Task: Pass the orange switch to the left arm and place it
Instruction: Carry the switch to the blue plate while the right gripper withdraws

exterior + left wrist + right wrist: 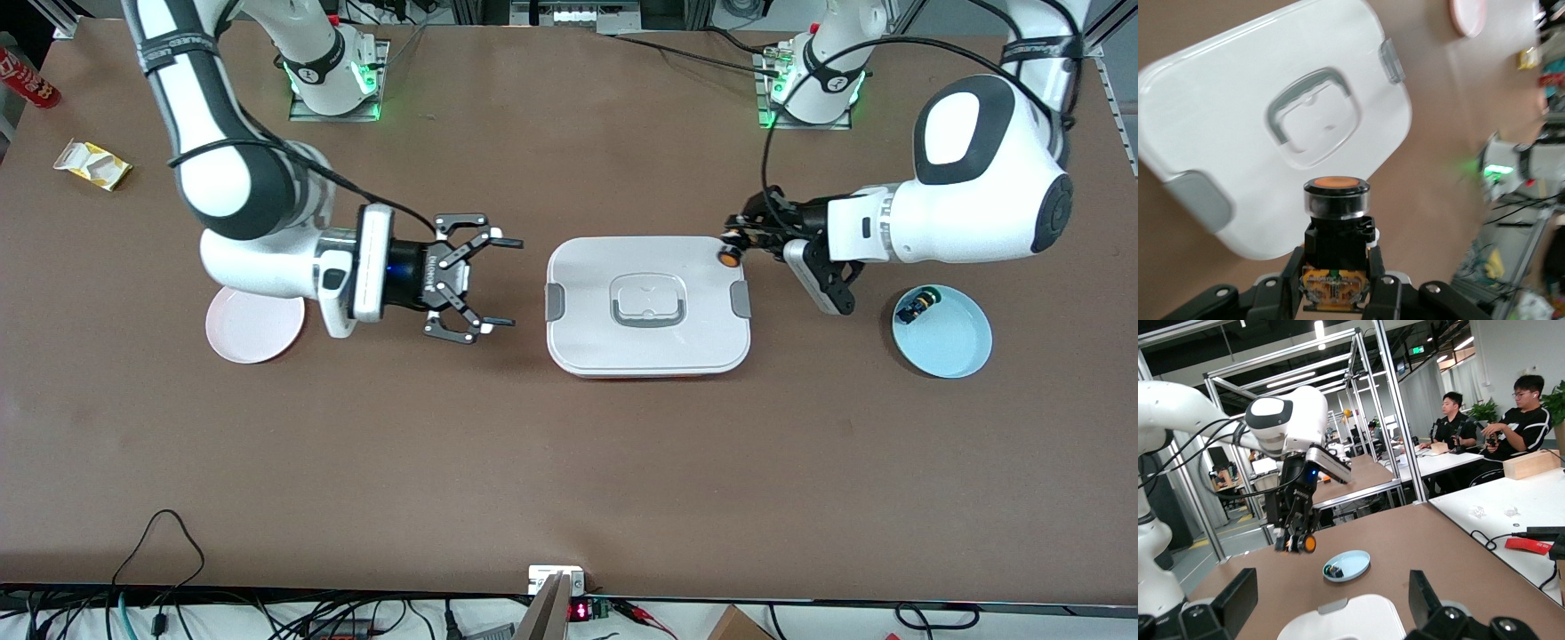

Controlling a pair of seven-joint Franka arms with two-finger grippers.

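Orange switch (729, 258) over box (647, 307) corner

box (648, 347): smooth white plastic, slight sheen
table (569, 462): matt brown
orange switch (1335, 207) in my left gripper (1336, 288): glossy black collar
blue plate (951, 351): smooth, satin

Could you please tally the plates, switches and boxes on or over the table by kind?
Plates: 2, the pink plate and the blue plate
Switches: 2, the orange switch in the left pincer and the small black switch on the blue plate
Boxes: 1, the white box
Total: 5
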